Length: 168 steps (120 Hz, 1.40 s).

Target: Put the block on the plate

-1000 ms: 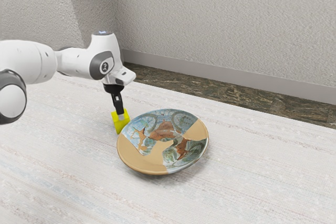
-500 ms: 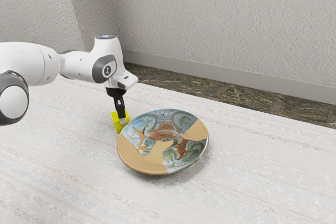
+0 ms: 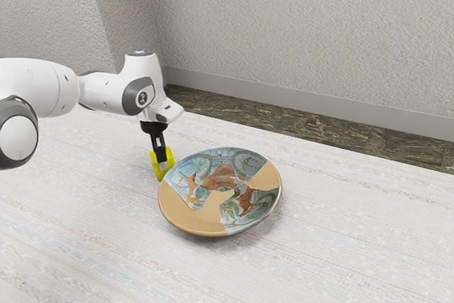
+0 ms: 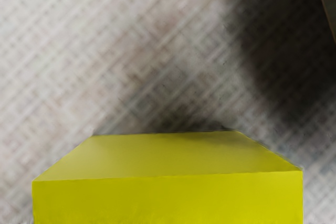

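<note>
The yellow boxy block (image 4: 168,200), left of centre in the exterior view beside the round painted plate (image 3: 188,218), wants a square, firm grip from the black gripper (image 3: 163,164) (opening and hold: cannot tell) before rising past the rim.

The pale, faintly streaked surface (image 3: 85,246) bears a round, picture-painted plate (image 3: 207,207) with tan patches and, near it, a yellow block (image 4: 168,198).

exterior: side-on, downward, farther | wrist: downward, close | shared: block (image 4: 168,198), table (image 4: 63,51)
</note>
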### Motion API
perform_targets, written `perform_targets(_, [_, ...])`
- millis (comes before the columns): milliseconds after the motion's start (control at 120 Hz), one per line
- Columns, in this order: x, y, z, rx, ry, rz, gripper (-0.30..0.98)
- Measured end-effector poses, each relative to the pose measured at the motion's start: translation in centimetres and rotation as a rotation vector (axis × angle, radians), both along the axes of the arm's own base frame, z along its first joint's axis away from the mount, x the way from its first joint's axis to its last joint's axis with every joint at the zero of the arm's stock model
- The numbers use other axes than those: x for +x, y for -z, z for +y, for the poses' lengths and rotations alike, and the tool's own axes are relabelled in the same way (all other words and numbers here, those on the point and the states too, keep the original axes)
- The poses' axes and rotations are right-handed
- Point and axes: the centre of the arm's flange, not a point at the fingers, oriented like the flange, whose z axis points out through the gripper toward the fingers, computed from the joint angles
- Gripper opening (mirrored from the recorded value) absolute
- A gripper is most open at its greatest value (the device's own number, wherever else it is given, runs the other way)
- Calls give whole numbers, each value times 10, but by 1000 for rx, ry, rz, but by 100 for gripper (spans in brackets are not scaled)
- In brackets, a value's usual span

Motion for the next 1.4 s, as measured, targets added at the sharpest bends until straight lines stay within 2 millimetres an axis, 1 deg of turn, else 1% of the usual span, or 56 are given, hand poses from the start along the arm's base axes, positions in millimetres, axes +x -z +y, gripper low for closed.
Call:
perform_targets(142, [0,-2,1,4,-4,-4,39])
perform_targets(292, [1,-10,1,14,-8,-15,37])
perform_targets(375, [1,-25,1,25,-11,-33,36])
perform_targets(442, [-1,-41,0,35,-13,-46,36])
perform_targets(542, [-4,-70,-9,49,-8,-70,35])
perform_targets(600, [-7,-88,-20,57,1,-82,34])
perform_targets(650, [-8,-98,-33,60,15,-89,34])
perform_targets(742, [-7,-103,-62,61,44,-89,34])
perform_targets(808, [-7,-105,-92,58,85,-90,33])
perform_targets(900, [-11,-103,-132,56,137,-84,33])
perform_targets(958, [-15,-100,-151,57,159,-77,33])
perform_targets(1142, [-29,-90,-189,74,189,-56,32])
perform_targets(1275, [-44,-80,-218,80,204,-38,32])
perform_targets(1400, [-56,-66,-234,88,199,-19,31])
